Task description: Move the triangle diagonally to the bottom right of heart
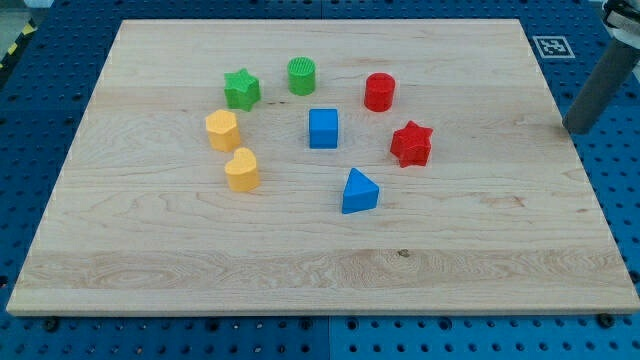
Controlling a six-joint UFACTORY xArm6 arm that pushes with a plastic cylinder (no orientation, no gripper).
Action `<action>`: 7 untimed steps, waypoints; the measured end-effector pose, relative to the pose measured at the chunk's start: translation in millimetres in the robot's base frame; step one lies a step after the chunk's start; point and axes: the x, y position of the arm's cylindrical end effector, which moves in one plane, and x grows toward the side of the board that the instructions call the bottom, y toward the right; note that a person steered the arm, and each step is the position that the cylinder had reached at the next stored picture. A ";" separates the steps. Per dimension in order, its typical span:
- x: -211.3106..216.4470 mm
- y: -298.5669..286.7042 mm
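Blocks number eight on one wooden board [480,250], which is the largest thing shown and lies on a blue pegboard table [610,180]; by colour they come as two blue, two red, two green and two yellow-orange; my rod counts one, and its tip [574,130] rests at the board's right edge, well apart from every block; it ends bare, with no jaws to open or close.

Taking the blue cube [323,128] as landmark, near the middle of the group: the blue triangle [360,191] lies below it and a little to the view's right; the red star [411,143] sits to its right; the red cylinder [380,92] stands up and to the right; the green cylinder [302,76] is above it; the green star [241,89] is up and to the left; the yellow hexagon-like block [222,130] is to its left; the yellow heart [242,169] is down and to the left.

The triangle is a bright blue wedge, one sloped face lit paler; it touches nothing, and sits to the heart's right, slightly lower.
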 end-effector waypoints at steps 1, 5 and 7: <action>0.0 0.0; 93.5 -146.7; 93.1 -193.9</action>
